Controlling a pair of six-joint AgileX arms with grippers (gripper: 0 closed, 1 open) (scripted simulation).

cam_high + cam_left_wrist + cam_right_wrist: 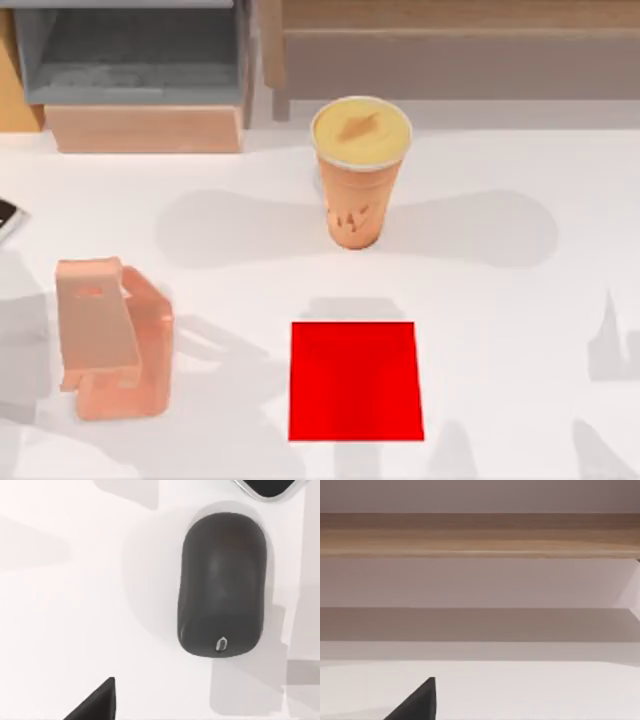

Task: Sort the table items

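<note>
Mouse (222, 585) lies on the table (75, 605) beside the smartphone (267, 487) under my left arm, gripper state untellable, so a skewed descent risks nudging both

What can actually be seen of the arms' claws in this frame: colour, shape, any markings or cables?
Little: each wrist view catches one dark, near-black wedge tapering to a point, a left claw finger and a right claw finger. Both look matte and plain, without visible markings or cables.
</note>
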